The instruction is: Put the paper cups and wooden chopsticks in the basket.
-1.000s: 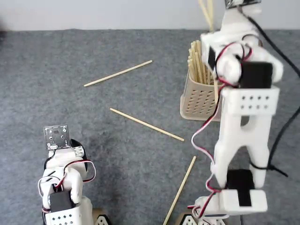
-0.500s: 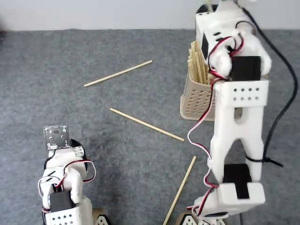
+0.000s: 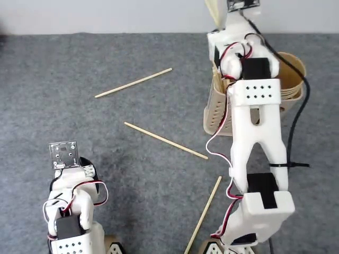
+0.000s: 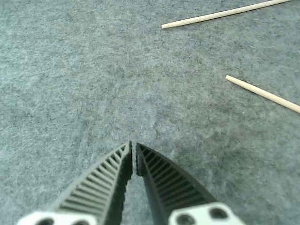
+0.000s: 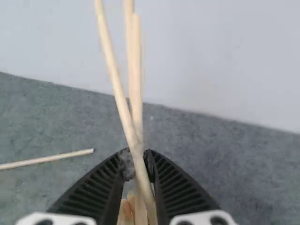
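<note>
A beige perforated basket stands at the back right, with several wooden chopsticks upright in it and paper cups nested on its right side. The right arm reaches over the basket. My right gripper is shut on a few chopsticks, which point up past the table's back edge. Three loose chopsticks lie on the grey mat: one at the back, one in the middle, one at the front. My left gripper is shut and empty at the front left, just above the mat.
The grey felt mat covers the table up to a pale wall behind. The left arm's base sits at the front left corner. Two of the loose chopsticks lie ahead of the left gripper.
The right arm has swung left over the basket, carrying the gripped chopsticks with it and uncovering the paper cups. The left arm and loose chopsticks have not moved.
</note>
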{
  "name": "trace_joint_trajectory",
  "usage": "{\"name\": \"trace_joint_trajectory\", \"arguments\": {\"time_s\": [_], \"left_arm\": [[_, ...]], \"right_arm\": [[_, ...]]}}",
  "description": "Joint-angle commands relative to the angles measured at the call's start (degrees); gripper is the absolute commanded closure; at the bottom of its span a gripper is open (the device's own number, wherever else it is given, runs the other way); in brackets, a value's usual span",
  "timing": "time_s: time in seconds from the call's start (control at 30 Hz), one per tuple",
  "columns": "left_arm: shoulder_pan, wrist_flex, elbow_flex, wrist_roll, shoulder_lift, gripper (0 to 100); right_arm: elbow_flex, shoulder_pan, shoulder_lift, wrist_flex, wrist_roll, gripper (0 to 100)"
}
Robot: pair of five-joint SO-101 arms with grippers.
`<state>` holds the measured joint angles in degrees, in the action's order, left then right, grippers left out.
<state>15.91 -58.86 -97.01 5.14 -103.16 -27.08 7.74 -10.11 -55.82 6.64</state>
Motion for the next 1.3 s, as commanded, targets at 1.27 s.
{"name": "trace_joint_trajectory", "arguments": {"time_s": [1.27], "left_arm": [[0.5,-0.1,0.5,-0.4,-0.5,99]], "right_arm": [[-0.3,-0.8,19.4,-15.9,-4.7,98.9]]}}
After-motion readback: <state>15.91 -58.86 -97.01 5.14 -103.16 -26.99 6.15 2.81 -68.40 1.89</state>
